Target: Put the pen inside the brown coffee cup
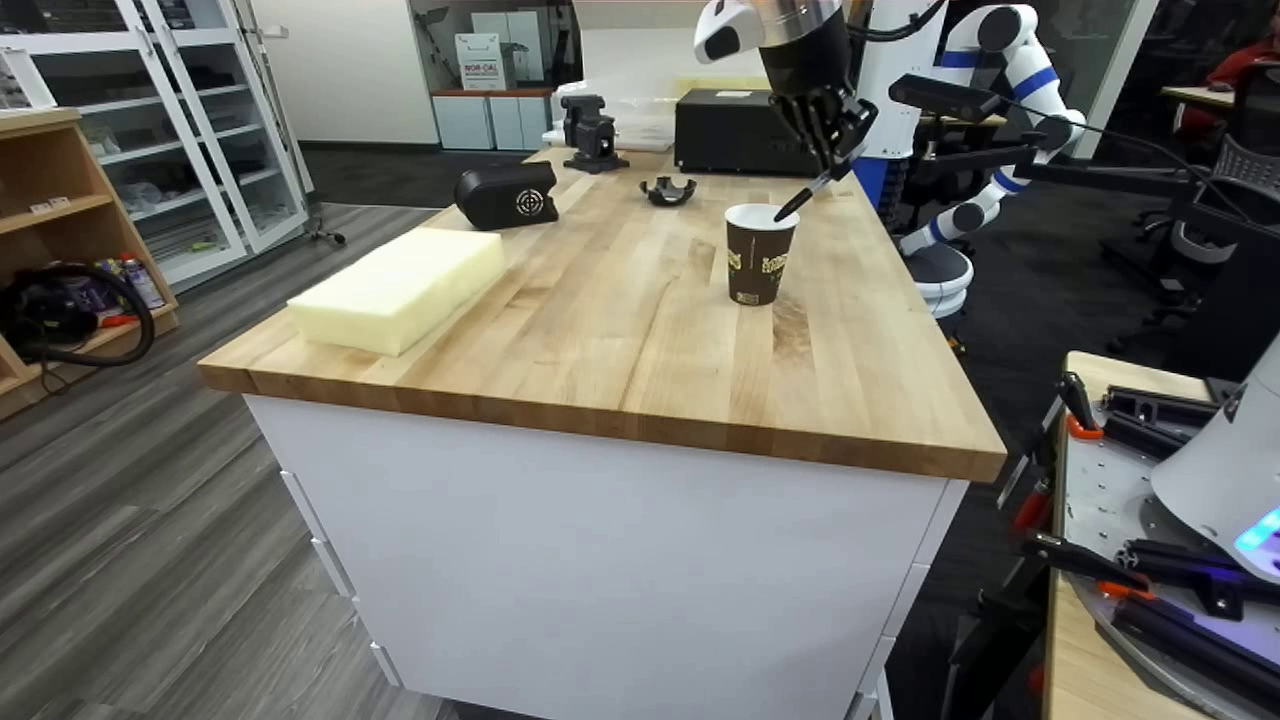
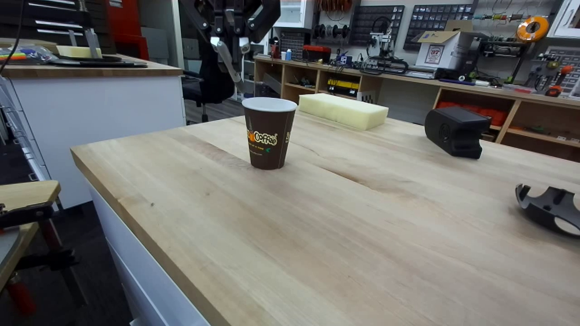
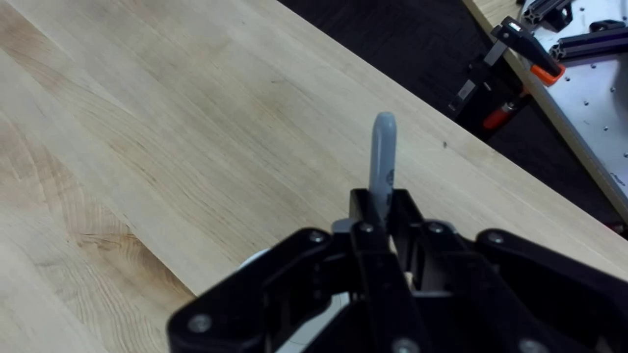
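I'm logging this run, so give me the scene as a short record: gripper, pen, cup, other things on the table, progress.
gripper: gripping the pen between its fingers
pen: tilted, dark end lower, seen across the mouth of the brown coffee cup in an exterior view
brown coffee cup: upright on the wooden table
others on the table: pale yellow foam block, boxy black device, curved black part, large black box, black upright device
progress: pen not yet released; whether its tip is below the rim is unclear
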Available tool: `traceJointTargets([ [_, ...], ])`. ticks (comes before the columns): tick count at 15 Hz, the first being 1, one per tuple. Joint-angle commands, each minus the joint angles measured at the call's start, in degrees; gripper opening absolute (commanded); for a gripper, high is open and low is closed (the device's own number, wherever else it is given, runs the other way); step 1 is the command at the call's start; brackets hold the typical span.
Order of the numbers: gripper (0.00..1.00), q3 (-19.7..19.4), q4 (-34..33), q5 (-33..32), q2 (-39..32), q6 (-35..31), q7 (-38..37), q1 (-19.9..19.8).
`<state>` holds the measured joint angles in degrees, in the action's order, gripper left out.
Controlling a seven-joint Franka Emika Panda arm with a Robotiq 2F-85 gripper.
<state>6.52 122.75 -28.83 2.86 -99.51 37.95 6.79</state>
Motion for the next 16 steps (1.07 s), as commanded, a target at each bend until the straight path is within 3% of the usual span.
traceJointTargets([
  [1,0.03,0.1,-1.1,-2.0,-1.4,0.4,-3.2,0.0],
  [9,0.03,0.2,-2.2,-3.3,-2.2,1.6,-5.4,0.1],
  [10,0.31,0.2,-2.4,-3.5,-2.4,1.8,-5.8,0.1],
  [16,0.7,0.1,-2.6,-3.7,-2.6,1.9,-6.5,0.0],
])
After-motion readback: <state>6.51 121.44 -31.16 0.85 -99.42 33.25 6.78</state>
